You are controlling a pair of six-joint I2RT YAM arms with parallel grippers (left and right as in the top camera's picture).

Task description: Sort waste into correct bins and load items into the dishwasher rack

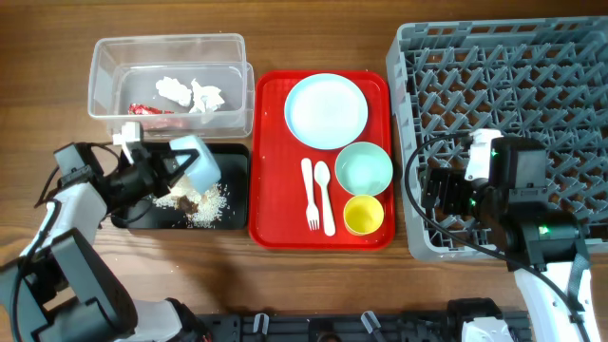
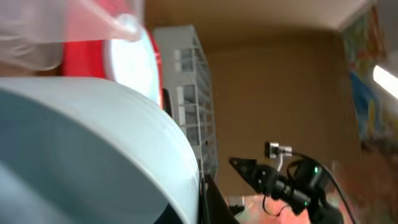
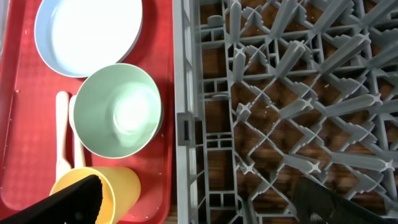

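My left claw grips the pale blue bowl, which is tipped on its side over the black tray at left of centre. I think the fingers pinch the rim, though the wrist view is mostly blur. Food scraps lie on that tray. My right claw hangs spread wide, holding nothing, over the left edge of the dishwasher rack. It is beside the yellow cup and mint green bowl on the red tray.
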